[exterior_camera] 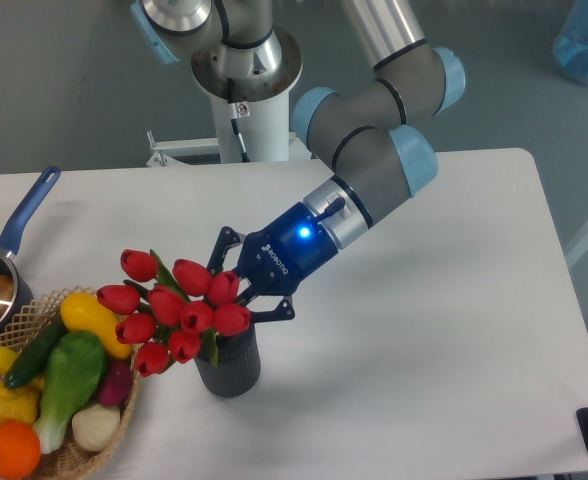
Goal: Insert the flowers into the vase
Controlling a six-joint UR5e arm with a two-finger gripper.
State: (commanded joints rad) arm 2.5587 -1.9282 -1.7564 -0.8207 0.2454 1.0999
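Leaning left out of the vase (229,367), the flowers (174,308) sit in its mouth with the gripper (236,283) just behind them, fingers partly hidden so I cannot tell its grip

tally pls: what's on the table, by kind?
Flowers (bunch): 1
Vase: 1
Wicker basket of vegetables: 1
Saucepan: 1
Total: 4
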